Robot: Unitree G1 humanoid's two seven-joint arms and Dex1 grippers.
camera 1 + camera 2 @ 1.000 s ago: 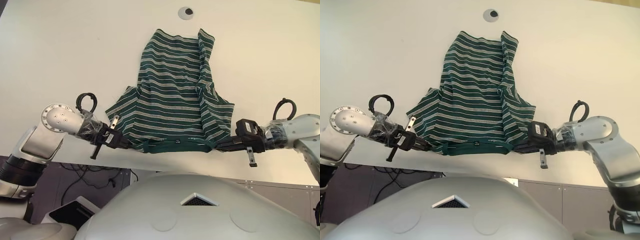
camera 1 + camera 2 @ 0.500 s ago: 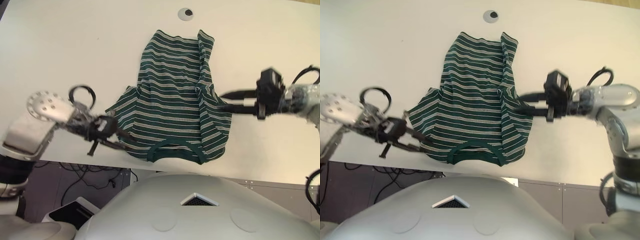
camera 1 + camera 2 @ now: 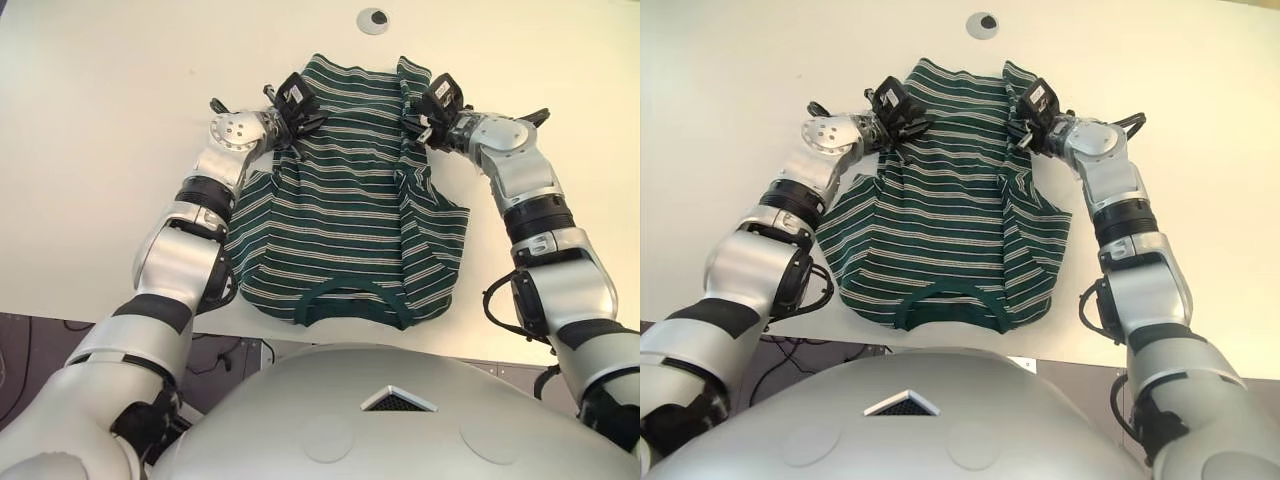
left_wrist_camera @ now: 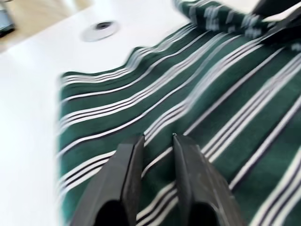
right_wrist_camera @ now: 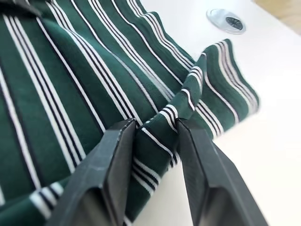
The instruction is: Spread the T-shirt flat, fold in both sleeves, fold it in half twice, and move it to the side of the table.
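A dark green T-shirt with white stripes (image 3: 345, 220) lies on the white table (image 3: 100, 120), collar at the near edge and hem at the far end. Its right side is folded over and rumpled. My left gripper (image 3: 297, 112) hovers over the far left part of the shirt. In the left wrist view this gripper (image 4: 157, 136) is open a little, with striped cloth just below it. My right gripper (image 3: 430, 108) sits at the far right corner. In the right wrist view that gripper (image 5: 155, 123) is open, and a raised fold of the cloth (image 5: 188, 101) runs between its fingers.
A round cable hole (image 3: 374, 20) is set in the table just beyond the hem. Bare tabletop extends to the left and right of the shirt. The table's near edge runs just below the collar (image 3: 350, 300).
Both grippers let go of the shirt's shoulders at the near edge and swung out to its far end. The collar end dropped flat onto the table.
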